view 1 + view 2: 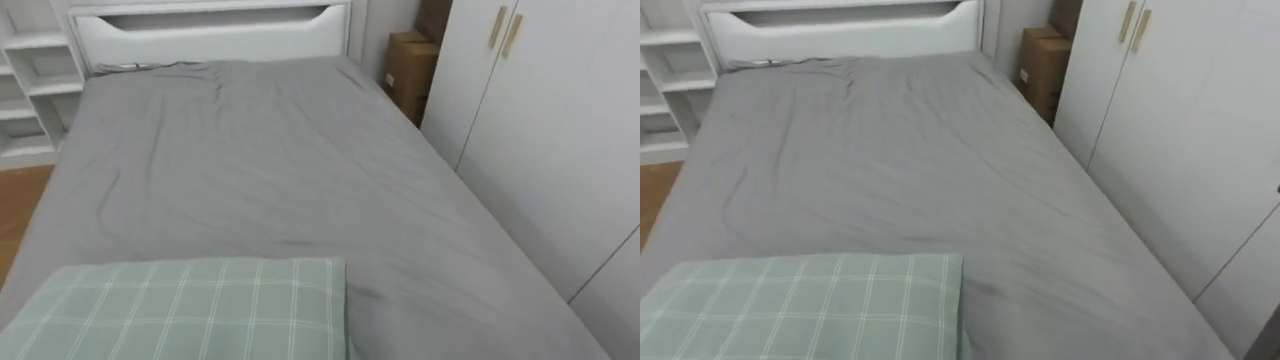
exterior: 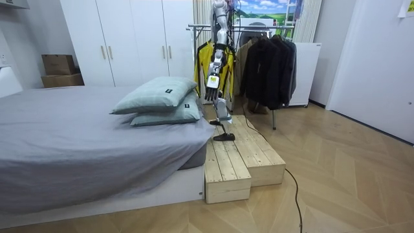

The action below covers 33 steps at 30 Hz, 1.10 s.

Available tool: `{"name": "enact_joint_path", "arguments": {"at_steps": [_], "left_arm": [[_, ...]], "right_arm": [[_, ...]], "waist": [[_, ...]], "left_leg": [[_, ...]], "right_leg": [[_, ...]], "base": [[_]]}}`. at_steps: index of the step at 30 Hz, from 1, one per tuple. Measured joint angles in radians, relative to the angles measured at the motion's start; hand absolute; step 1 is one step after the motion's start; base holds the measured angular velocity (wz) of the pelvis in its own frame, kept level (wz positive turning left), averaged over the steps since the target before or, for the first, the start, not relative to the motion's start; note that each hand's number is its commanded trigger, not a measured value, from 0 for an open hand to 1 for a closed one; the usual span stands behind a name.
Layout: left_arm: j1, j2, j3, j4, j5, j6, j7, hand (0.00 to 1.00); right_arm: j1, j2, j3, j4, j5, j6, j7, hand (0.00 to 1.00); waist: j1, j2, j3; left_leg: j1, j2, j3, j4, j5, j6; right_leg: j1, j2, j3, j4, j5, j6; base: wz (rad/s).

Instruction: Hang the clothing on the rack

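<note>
In the room view I stand on a wooden platform (image 2: 239,158) at the bed's foot, facing the bed (image 2: 77,139). Right behind me is a clothes rack (image 2: 259,27) with a yellow and black garment (image 2: 226,65) and several dark jackets (image 2: 268,61) hanging on it. My left hand (image 2: 212,90) hangs down at my side, close to the yellow garment, and holds nothing that I can see. The eye views look down over the grey bed sheet (image 1: 260,160), on which no clothes lie.
A green checked pillow (image 1: 190,310) lies just below me on the bed, one of two stacked pillows (image 2: 158,97). A white wardrobe (image 1: 540,120) runs along my right, with a cardboard box (image 1: 410,70) beyond it. The white headboard (image 1: 210,35) and shelves (image 1: 30,80) are ahead.
</note>
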Motion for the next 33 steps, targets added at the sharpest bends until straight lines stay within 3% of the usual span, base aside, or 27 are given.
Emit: {"name": "enact_joint_path", "arguments": {"at_steps": [6,13,22,33], "left_arm": [[-0.029,0.001,-0.020,-0.007,0.044,0.005,0.000,0.00],[-0.030,-0.004,-0.063,-0.014,0.087,0.051,-0.002,0.00],[-0.037,-0.020,-0.063,-0.020,0.191,0.051,-0.004,0.00],[-0.057,-0.022,-0.078,-0.017,0.199,0.049,-0.025,0.00]], "right_arm": [[0.009,-0.010,0.013,0.011,0.037,-0.009,0.024,0.00],[0.022,-0.028,0.029,0.029,0.083,-0.008,0.044,0.00],[0.022,-0.029,0.029,0.027,0.105,-0.008,0.068,0.00],[0.022,-0.030,0.030,0.028,0.113,-0.011,0.101,0.00]], "waist": [[0.007,0.016,0.0001],[-0.006,0.032,0.0033],[-0.008,0.030,0.0016],[-0.009,0.028,0.0023]], "left_leg": [[0.000,-0.001,-0.009,0.000,0.000,0.000],[-0.013,-0.006,-0.039,-0.006,0.000,0.000],[-0.020,-0.009,-0.053,0.001,0.000,0.000],[-0.019,-0.009,-0.061,0.004,0.000,0.000]], "right_leg": [[0.006,0.000,-0.004,-0.002,0.000,0.000],[0.014,-0.001,-0.010,-0.016,-0.008,0.007],[0.018,-0.003,-0.019,-0.015,-0.010,0.008],[0.025,-0.003,-0.023,-0.016,-0.011,0.009]], "base": [[0.06],[0.12],[0.03],[0.01]]}}
